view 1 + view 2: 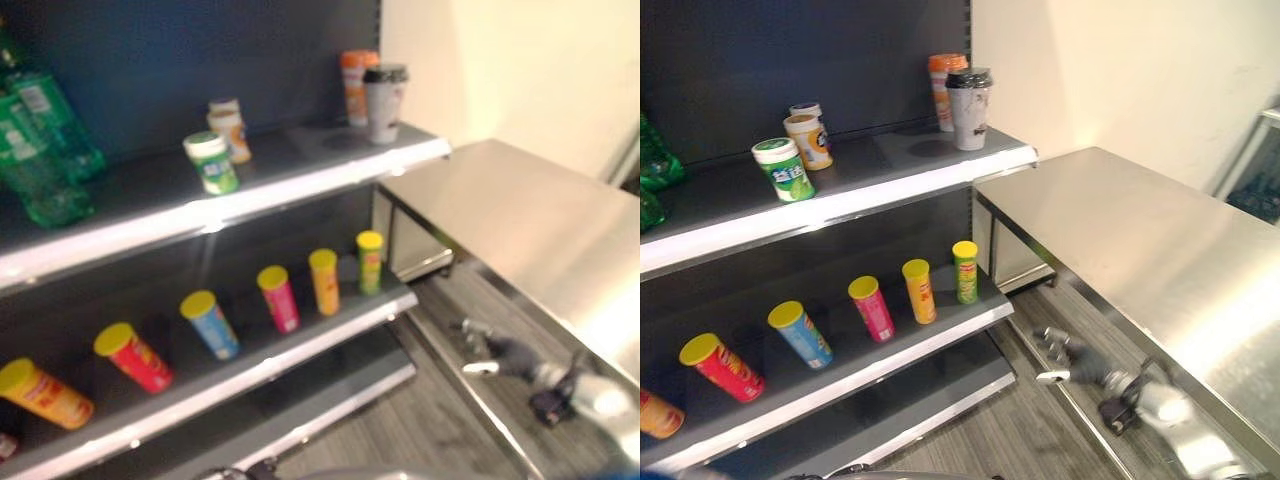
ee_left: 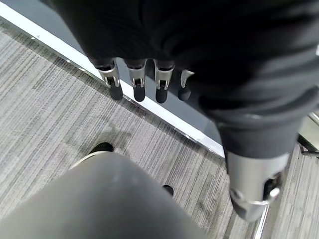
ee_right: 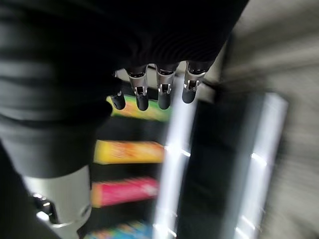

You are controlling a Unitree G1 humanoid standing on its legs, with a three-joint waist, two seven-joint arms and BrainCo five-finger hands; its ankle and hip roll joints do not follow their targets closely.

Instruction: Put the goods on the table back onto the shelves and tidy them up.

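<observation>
Six tall yellow-lidded canisters [image 1: 869, 307], three small jars [image 1: 783, 168], two cups [image 1: 968, 106] and two green bottles [image 1: 40, 150] stand shelved.

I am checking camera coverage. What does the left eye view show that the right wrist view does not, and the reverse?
Left eye view: the upper shelf with green bottles and a lidded cup, plus the steel table. Right wrist view: the right hand from close, fingers straight, holding nothing. Both: the row of canisters on the lower shelf.
</observation>
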